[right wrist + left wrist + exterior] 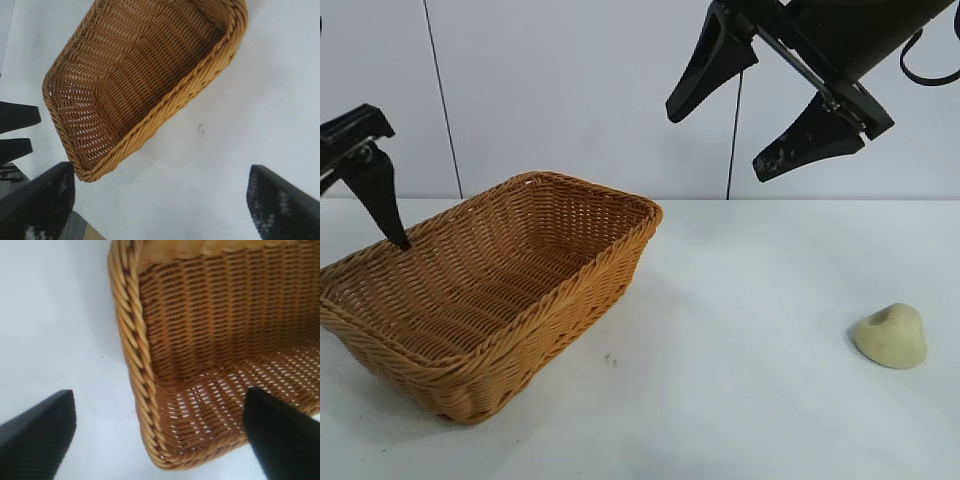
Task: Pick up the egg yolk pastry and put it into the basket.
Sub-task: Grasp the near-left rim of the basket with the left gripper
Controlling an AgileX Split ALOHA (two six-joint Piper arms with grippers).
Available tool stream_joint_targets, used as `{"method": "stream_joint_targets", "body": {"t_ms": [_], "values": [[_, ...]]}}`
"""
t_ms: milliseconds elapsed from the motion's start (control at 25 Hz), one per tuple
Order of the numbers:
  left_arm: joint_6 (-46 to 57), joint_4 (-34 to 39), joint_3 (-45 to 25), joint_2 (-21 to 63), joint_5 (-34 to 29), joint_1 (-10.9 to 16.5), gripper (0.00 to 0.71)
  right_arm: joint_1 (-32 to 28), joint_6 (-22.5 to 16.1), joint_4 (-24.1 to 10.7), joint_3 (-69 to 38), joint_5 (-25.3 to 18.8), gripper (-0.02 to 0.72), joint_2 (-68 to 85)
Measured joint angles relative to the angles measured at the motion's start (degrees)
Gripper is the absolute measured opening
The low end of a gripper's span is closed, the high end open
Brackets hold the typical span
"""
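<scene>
The egg yolk pastry [891, 336] is a small pale cream-yellow dome lying on the white table at the right, far from the basket. The golden-brown wicker basket [555, 320] stands at the left, tilted, and holds nothing; it also shows in the left wrist view [135, 340] and the right wrist view [130, 60]. My right gripper [716, 145] is open and empty, high above the table between basket and pastry, also seen in its own view [159, 175]. My left gripper [160, 405] is open and empty, straddling the basket's far-left corner; one finger [380, 195] shows in the exterior view.
The white table [740, 400] runs up to a white panelled wall behind. A small dark speck [610, 358] lies near the basket. The right wrist view shows the table's edge with grey floor [75, 227] beyond and the left arm's fingers [15, 116] past the basket.
</scene>
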State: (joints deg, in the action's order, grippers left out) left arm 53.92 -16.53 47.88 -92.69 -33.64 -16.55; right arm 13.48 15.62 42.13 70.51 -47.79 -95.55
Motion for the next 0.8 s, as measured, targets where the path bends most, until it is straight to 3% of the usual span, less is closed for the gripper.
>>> {"method": "stream_joint_targets", "body": {"t_ms": [200, 480, 560, 600, 720, 760, 800], "values": [[-0.01, -0.17, 0.00, -6.21, 5.92, 0.10, 0.696, 0.00, 0.00, -0.05, 0.00, 0.00, 0.642, 0.00], [-0.22, -0.23, 0.00, -9.36, 6.27, 0.10, 0.687, 0.00, 0.00, -0.05, 0.00, -0.06, 0.642, 0.00], [-0.22, -0.23, 0.00, -9.36, 6.27, 0.10, 0.609, 0.00, 0.00, -0.05, 0.00, -0.06, 0.642, 0.00], [-0.22, -0.23, 0.00, -9.36, 6.27, 0.10, 0.477, 0.00, 0.00, -0.05, 0.00, -0.06, 0.642, 0.00], [-0.12, -0.28, 0.05, -9.36, 6.12, 0.10, 0.211, 0.00, 0.00, -0.05, 0.00, -0.06, 0.642, 0.00], [0.43, -0.94, 0.21, -9.36, 6.15, 0.19, 0.153, 0.00, 0.00, -0.05, 0.00, -0.06, 0.642, 0.00], [0.08, -0.79, 0.66, -9.36, 6.13, 0.25, 0.138, 0.00, 0.00, -0.05, 0.00, -0.06, 0.642, 0.00]]}}
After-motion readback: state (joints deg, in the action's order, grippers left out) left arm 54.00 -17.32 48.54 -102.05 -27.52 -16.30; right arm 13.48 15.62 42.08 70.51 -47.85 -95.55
